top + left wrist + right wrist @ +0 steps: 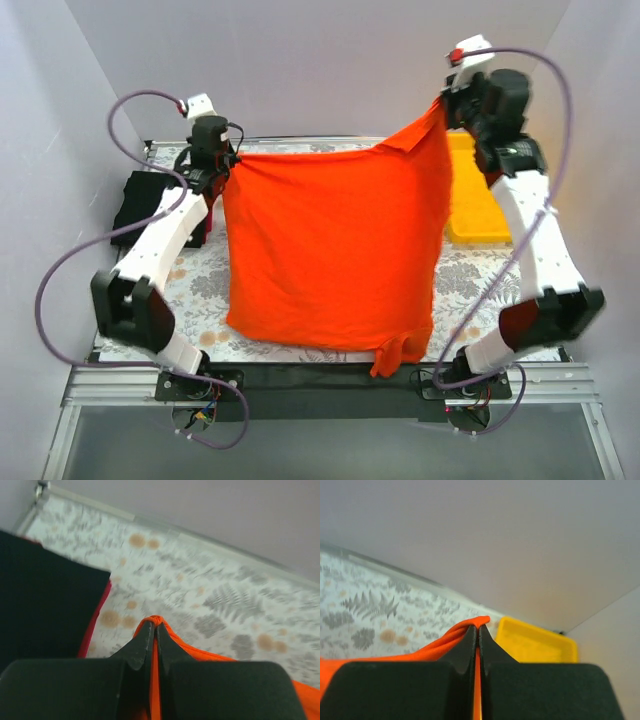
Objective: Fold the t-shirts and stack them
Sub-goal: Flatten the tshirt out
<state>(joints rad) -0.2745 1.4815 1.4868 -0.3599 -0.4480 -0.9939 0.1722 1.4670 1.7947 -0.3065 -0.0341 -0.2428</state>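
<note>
Both claws are clamped tight on cloth. The left gripper [154,626] pinches a bunched corner of the orange t-shirt [330,250]. The right gripper [479,630] has the other top corner, held higher, so the shirt hangs stretched between them like a curtain over the table [200,285]. The lump dangling at its bottom edge might be a sleeve, hard to say. The black t-shirt [145,200] sits folded at far left, partly behind the left arm, with a sliver of the dark red t-shirt [93,630] peeking out beneath. The yellow tray [478,205] on the right is partly covered.
</note>
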